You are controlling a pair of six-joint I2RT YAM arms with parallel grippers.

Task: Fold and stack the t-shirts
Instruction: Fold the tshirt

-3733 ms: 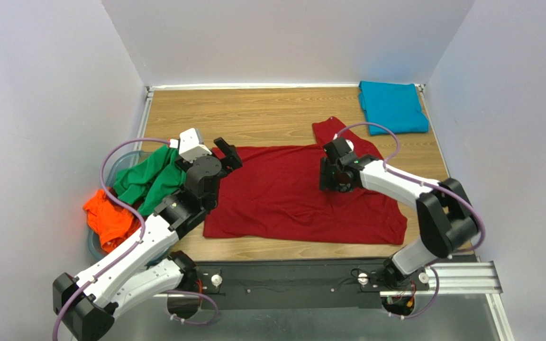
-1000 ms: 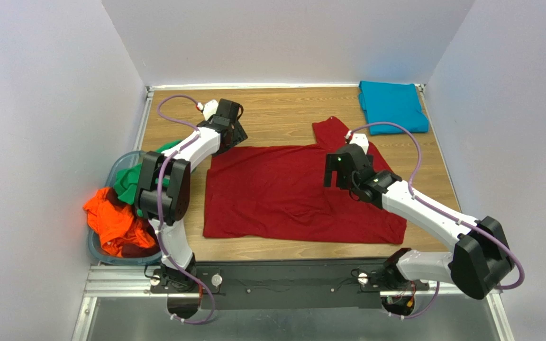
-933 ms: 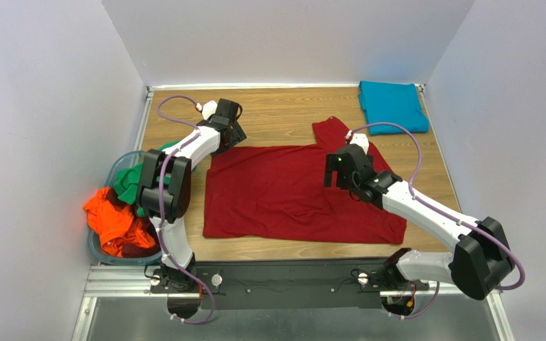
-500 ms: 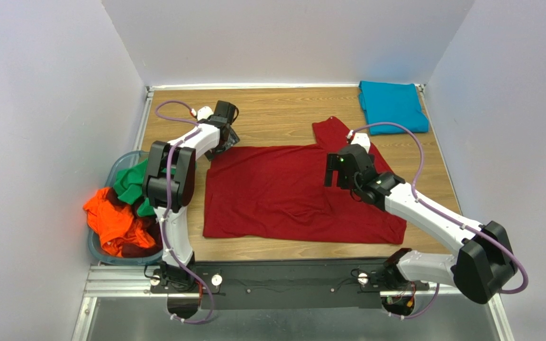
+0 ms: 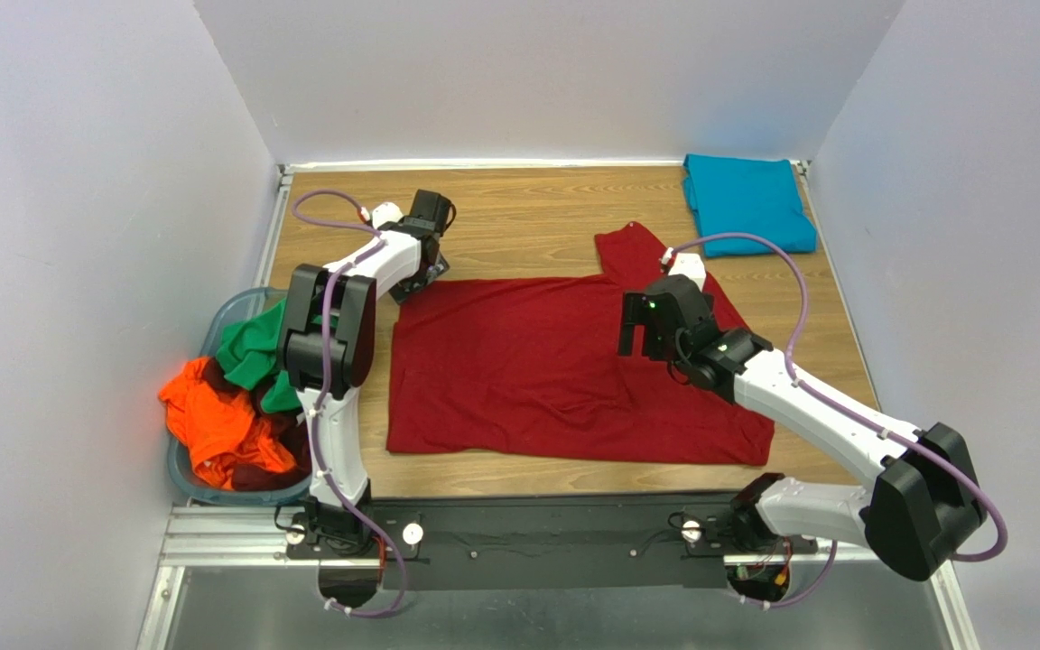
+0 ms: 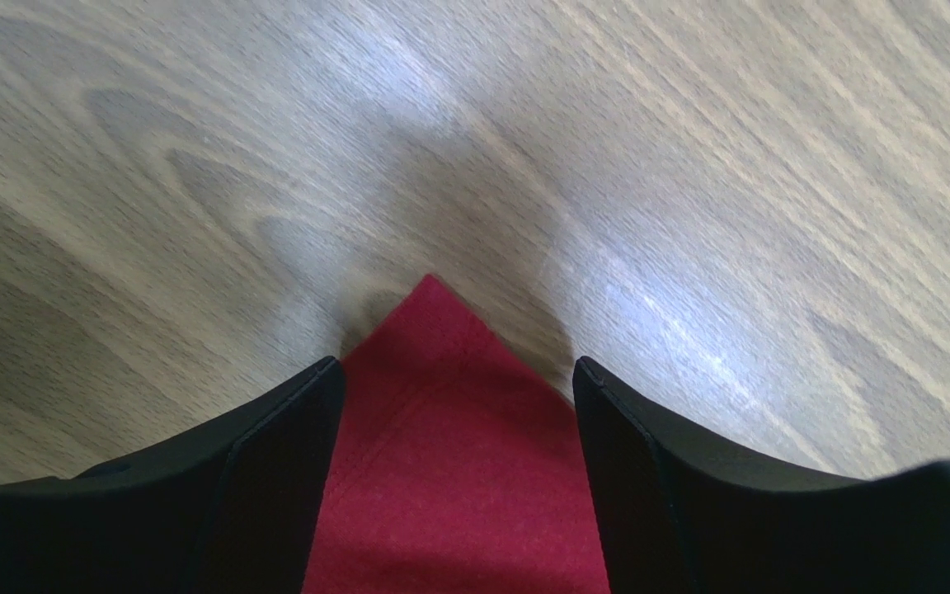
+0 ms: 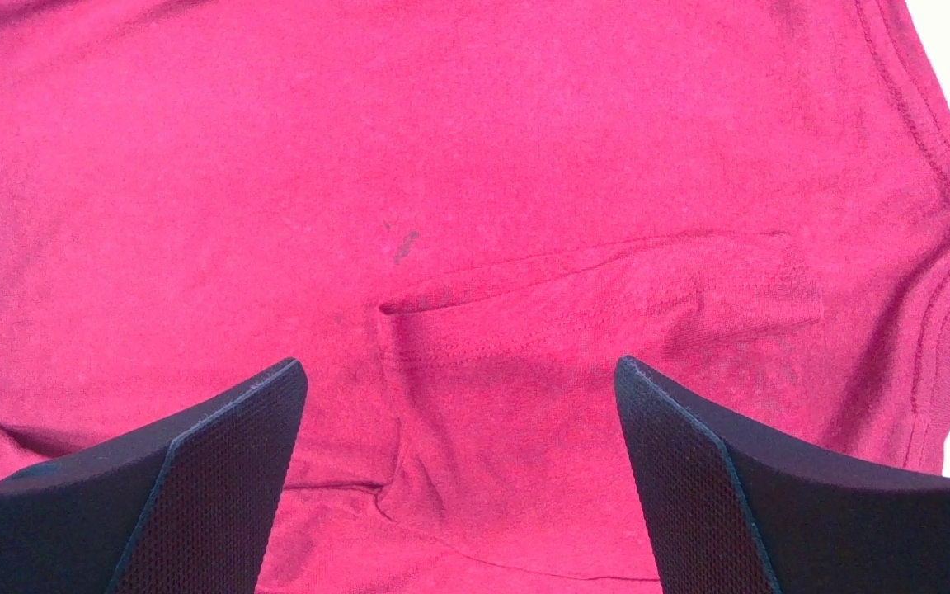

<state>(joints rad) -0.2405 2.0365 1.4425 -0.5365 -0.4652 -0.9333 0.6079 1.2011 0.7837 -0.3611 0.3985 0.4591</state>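
The dark red t-shirt (image 5: 553,366) lies spread flat on the wooden table (image 5: 526,217), one sleeve pointing to the far right. My left gripper (image 5: 413,275) is down at its far left corner. In the left wrist view that pointed corner (image 6: 449,408) lies between the two black fingers (image 6: 269,446) of the left gripper (image 6: 458,371), whose jaws stand apart on either side of it. My right gripper (image 5: 642,341) hovers open over the shirt's upper right part; the right wrist view shows the gripper (image 7: 458,371) above a stitched fold (image 7: 592,266) near the collar.
A folded teal-blue t-shirt (image 5: 749,203) lies at the far right corner. A green t-shirt (image 5: 254,352) and an orange one (image 5: 214,427) hang crumpled out of a translucent bin (image 5: 210,321) at the left edge. White walls enclose the table on three sides.
The left arm was already at the shirt's far left corner a moment ago, and its jaws still stand open around it. The right gripper has barely shifted.
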